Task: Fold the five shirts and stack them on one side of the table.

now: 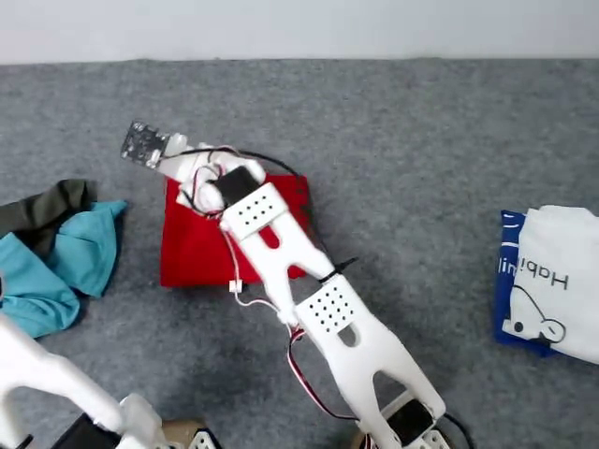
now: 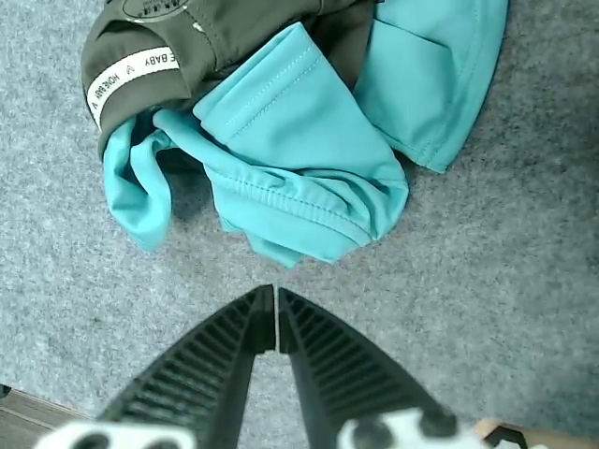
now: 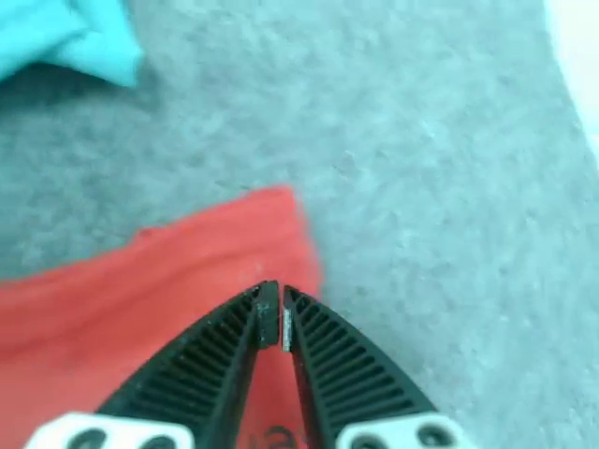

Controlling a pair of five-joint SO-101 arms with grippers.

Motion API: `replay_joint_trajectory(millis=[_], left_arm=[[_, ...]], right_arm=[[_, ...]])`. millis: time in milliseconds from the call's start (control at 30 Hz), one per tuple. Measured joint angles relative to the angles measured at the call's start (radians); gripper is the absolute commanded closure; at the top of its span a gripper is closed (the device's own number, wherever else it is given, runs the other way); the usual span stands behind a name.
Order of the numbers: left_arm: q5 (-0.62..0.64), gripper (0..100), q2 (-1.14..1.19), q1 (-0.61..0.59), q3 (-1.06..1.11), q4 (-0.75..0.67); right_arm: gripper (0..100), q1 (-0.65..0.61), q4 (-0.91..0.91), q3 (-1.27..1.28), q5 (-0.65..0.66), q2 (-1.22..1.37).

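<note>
A red shirt (image 1: 197, 243) lies folded flat left of the table's centre. My right gripper (image 3: 274, 313) is shut, its tips just above the red shirt (image 3: 140, 281) near one corner; whether cloth is pinched between them I cannot tell. From above, that arm stretches across the shirt to its far left corner (image 1: 182, 178). A crumpled teal shirt (image 2: 299, 168) and a dark olive shirt (image 2: 206, 37) are heaped together at the left edge (image 1: 56, 267). My left gripper (image 2: 277, 318) is shut and holds nothing, a short way off the teal shirt over bare grey table.
At the right edge a folded white printed shirt (image 1: 557, 281) rests on a folded blue one (image 1: 508, 271). The grey felt table top (image 1: 412, 159) is bare between the red shirt and that stack. The left arm's white link (image 1: 47, 369) sits at the near left corner.
</note>
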Motion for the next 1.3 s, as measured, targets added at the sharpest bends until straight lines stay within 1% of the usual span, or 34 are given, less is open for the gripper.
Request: replay_joint_trajectory(millis=[133,233,467,600,767,900,1033,1233,1300], left_arm=[[0.0,98,0.0,0.0,0.0,0.0],[0.0,98,0.0,0.0,0.0,0.0],[0.0,98,0.0,0.0,0.0,0.0],[0.0,98,0.0,0.0,0.0,0.0],[0.0,98,0.0,0.0,0.0,0.0],[0.0,98,0.0,0.0,0.0,0.0],[0.0,98,0.0,0.0,0.0,0.0],[0.0,98,0.0,0.0,0.0,0.0],[0.0,98,0.0,0.0,0.0,0.0]], right_arm=[[98.9,0.028,-0.014,0.0,0.0,0.008],[98.9,0.057,-0.049,-0.006,0.0,0.069],[98.9,0.138,-0.052,-0.006,0.0,0.11],[98.9,0.149,-0.051,-0.023,0.0,0.112],[98.9,0.149,-0.008,-0.055,0.0,0.095],[98.7,0.158,0.084,-0.057,0.0,0.046],[98.7,0.189,0.244,-0.057,0.0,-0.008],[95.4,0.19,0.499,-0.057,-0.089,-0.064],[95.3,0.19,0.546,-0.057,-0.13,-0.071]])
